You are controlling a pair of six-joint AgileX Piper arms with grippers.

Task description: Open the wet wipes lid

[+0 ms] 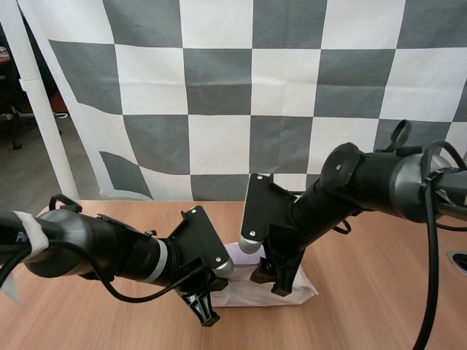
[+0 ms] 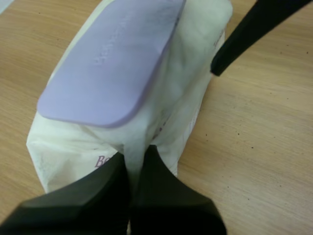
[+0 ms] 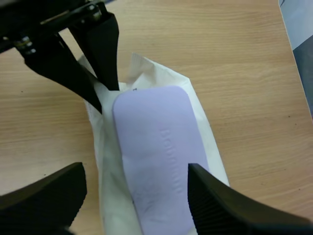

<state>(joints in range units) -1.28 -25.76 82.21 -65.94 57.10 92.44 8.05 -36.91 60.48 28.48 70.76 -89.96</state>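
A white pack of wet wipes (image 1: 252, 294) lies on the wooden table (image 1: 379, 306), its lilac lid (image 3: 156, 147) flat and closed on top. My left gripper (image 2: 137, 156) is shut on the pack's crimped end, with the white wrapper pinched between the tips. My right gripper (image 3: 136, 169) hovers open over the other half of the pack (image 3: 205, 127), one finger on each side of the lid. In the high view the left gripper (image 1: 206, 310) is at the pack's left end and the right gripper (image 1: 276, 281) is just above its middle.
Bare wood surrounds the pack (image 2: 58, 152) on every side. A round hole (image 1: 460, 261) sits in the tabletop at the far right edge.
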